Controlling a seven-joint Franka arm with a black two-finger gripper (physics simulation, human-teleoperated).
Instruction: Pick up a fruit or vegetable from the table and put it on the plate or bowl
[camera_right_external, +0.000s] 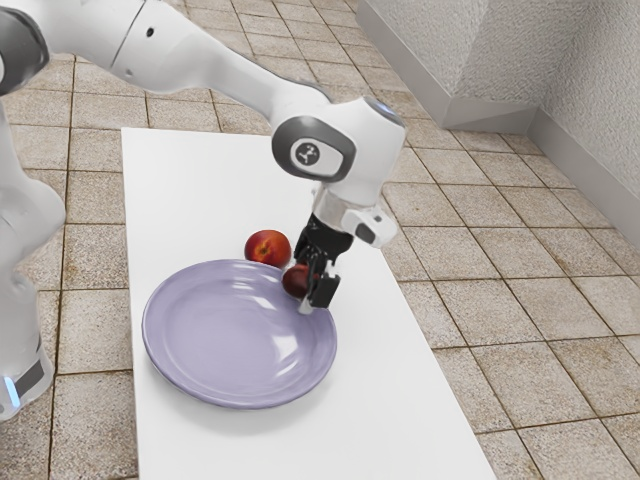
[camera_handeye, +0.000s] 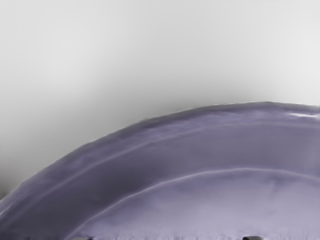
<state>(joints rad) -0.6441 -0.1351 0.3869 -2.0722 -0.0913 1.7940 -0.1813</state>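
End effector (camera_right_external: 314, 284): gripping a dark red fruit (camera_right_external: 295, 281).
Fruit: just over the purple plate's (camera_right_external: 215, 345) rim, at the exterior view's right.
Drop spot: plate's middle, leftward.

- Arm (camera_right_external: 200, 60): white, enters from the exterior view's upper left and reaches down toward that view's right.
- Base column (camera_right_external: 22, 240): stands upright at the exterior view's left edge.
- Wrist joint (camera_right_external: 335, 145): rounded white housing with a grey cap. The arm bends sharply downward here.
- Hand body (camera_right_external: 350, 222): hangs below the wrist joint, leaning slightly toward the exterior view's left.
- Gripper (camera_right_external: 312, 288): points downward at the lowest part of the arm.
- Fingers (camera_right_external: 323, 290): black and set narrowly apart. They press from two sides on a dark red fruit (camera_right_external: 294, 281), which bulges out on the side toward the exterior view's left.
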